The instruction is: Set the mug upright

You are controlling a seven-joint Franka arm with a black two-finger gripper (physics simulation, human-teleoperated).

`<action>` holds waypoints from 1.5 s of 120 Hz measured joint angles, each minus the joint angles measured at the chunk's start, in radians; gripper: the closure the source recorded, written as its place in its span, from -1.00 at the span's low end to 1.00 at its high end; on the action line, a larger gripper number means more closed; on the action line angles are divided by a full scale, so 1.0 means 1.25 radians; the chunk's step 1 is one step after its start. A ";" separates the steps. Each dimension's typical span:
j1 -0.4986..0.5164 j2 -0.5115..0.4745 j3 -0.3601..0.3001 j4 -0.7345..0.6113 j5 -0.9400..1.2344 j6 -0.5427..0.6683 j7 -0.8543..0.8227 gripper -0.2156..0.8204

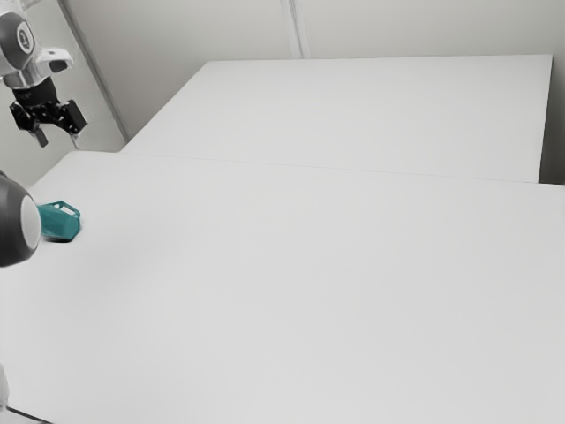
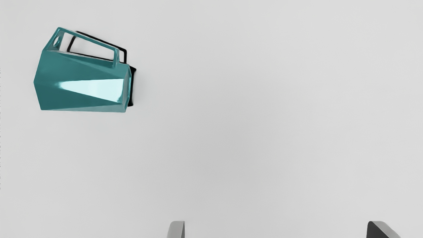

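Note:
High at the exterior view's left hangs the black gripper (image 1: 59, 141), well above the table and farther back than the mug. Its two fingers stand wide apart in the wrist view, so the gripper (image 2: 275, 229) is open, holding nothing. A teal faceted mug (image 1: 62, 223) lies on its side on the white table, partly hidden by a rounded arm part in the exterior view. In the wrist view the mug (image 2: 82, 82) shows its side and handle, off to one side of the fingers and apart from them.
The white tabletop (image 1: 309, 283) spreads toward the exterior view's right. Behind it lies another white surface (image 1: 353, 115), with a thin seam between them. A rounded dark and white arm part (image 1: 16, 221) stands close beside the mug in the exterior view.

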 joint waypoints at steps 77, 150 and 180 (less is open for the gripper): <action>0.415 0.078 -0.315 -0.154 -0.599 0.329 0.496 -0.58; 0.494 -0.087 -0.321 -0.522 -0.690 0.575 0.915 -0.58; 0.573 -0.031 -0.300 -0.466 -0.666 0.566 1.062 -0.58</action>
